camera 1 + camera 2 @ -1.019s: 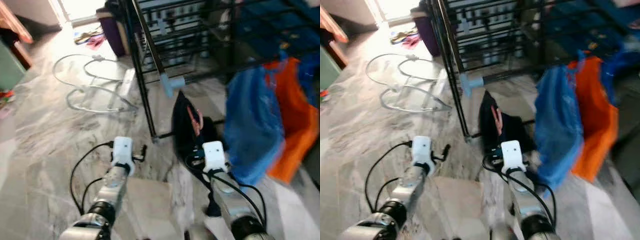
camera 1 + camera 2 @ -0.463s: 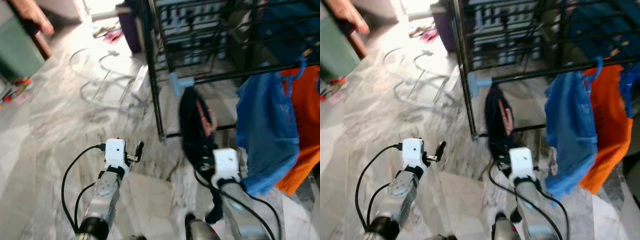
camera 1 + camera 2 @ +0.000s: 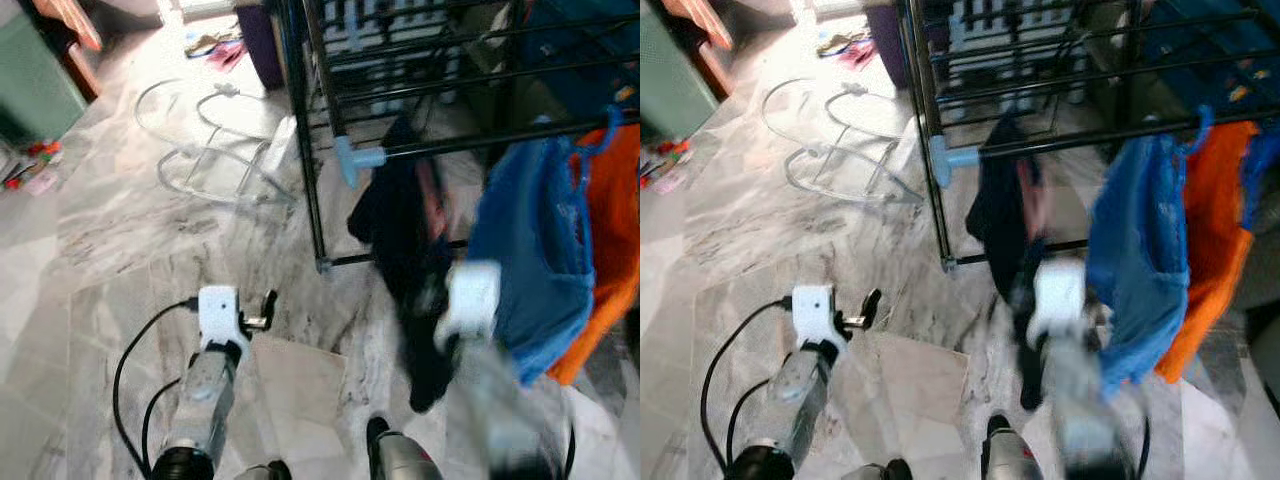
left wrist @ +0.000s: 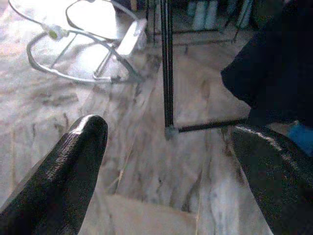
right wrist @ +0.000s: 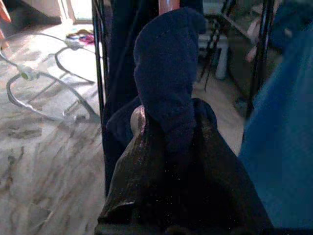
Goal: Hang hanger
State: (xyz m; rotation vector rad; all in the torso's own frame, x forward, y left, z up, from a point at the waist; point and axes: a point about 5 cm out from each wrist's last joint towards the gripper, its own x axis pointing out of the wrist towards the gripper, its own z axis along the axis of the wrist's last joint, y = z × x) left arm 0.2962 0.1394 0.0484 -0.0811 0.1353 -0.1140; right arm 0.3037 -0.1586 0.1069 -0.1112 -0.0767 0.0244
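Beside the black metal clothes rack, left of its corner post, the left gripper hovers over grey marble floor, fingers spread and holding nothing. Right of that post, the right gripper is clenched on a dark navy garment with its pinkish hanger, just below the rack's rail, beside hanging blue cloth.
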